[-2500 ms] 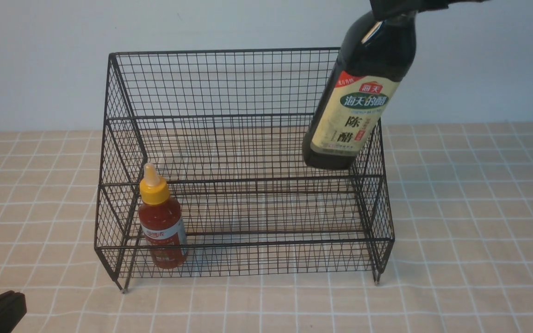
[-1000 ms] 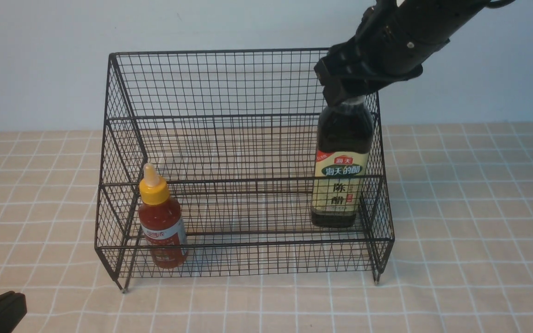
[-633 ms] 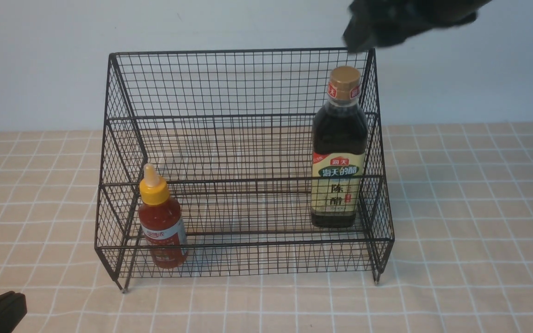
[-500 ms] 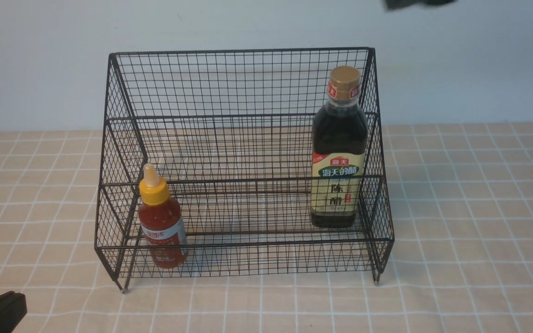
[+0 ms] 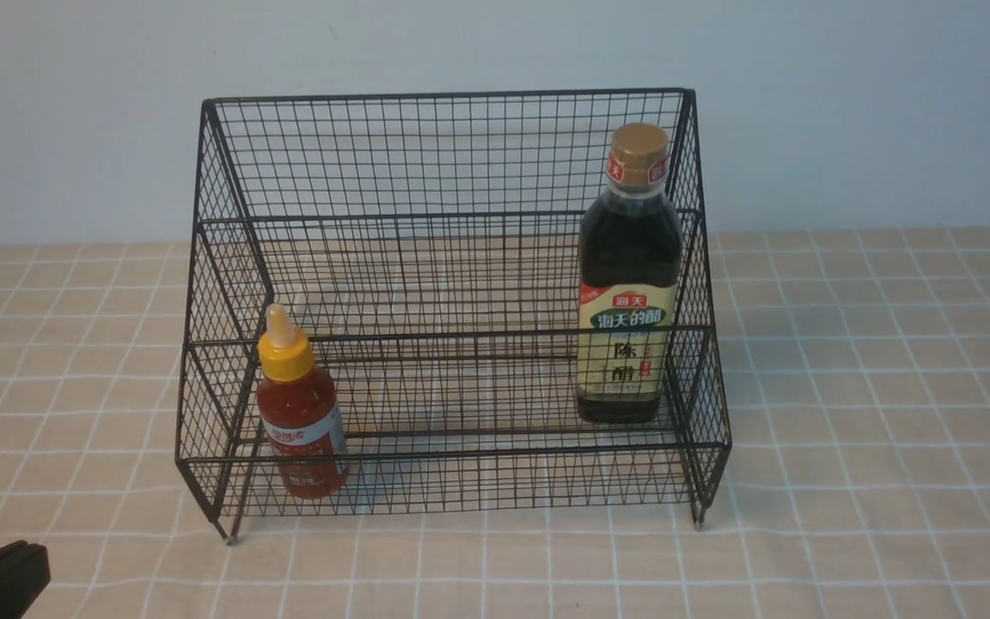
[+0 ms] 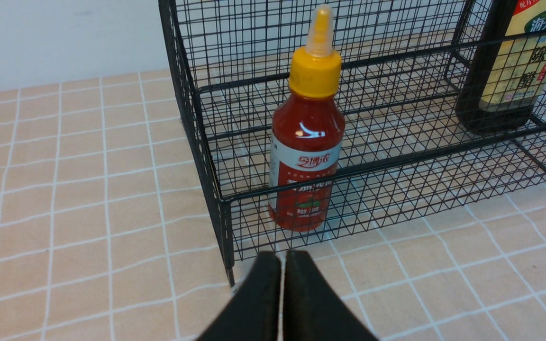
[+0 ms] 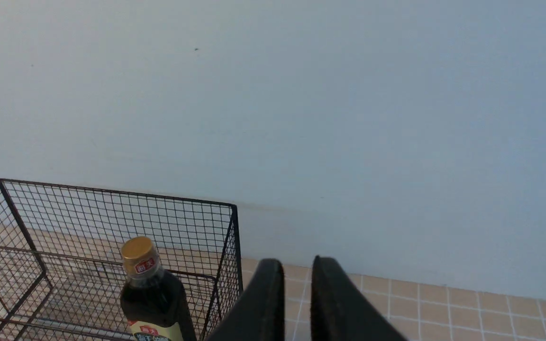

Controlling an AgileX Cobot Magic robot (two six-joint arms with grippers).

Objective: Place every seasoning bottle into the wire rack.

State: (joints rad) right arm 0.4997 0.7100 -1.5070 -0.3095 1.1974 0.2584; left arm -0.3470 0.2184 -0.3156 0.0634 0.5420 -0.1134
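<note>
**Both bottles in the rack; right arm gone from the front view**

The task looks done. In the front view the red sauce bottle [image 5: 302, 421] stands upright in the lower front tier at the left end of the wire rack [image 5: 452, 94]. The vinegar bottle [image 5: 630, 284] stands upright at the rack's right end, close against the side mesh. No bottle is left on the checked tablecloth [image 5: 873, 387], so what probably remains is for the arms to settle.

The left gripper [image 6: 282, 258] sits low at the bottom left of the front view, its fingers pressed together and empty, just outside the rack's near corner. The right gripper [image 7: 296, 270] is out of the front view. Its own camera shows the fingers all but closed on nothing, with a thin gap between them, looking down on the vinegar bottle's gold cap from well above.

A couple of seconds earlier the vinegar bottle hung tilted from the right gripper over the rack's right end. Then that gripper was at the cap of the standing bottle. It has since let go and lifted clear. The red bottle has not moved.
</note>
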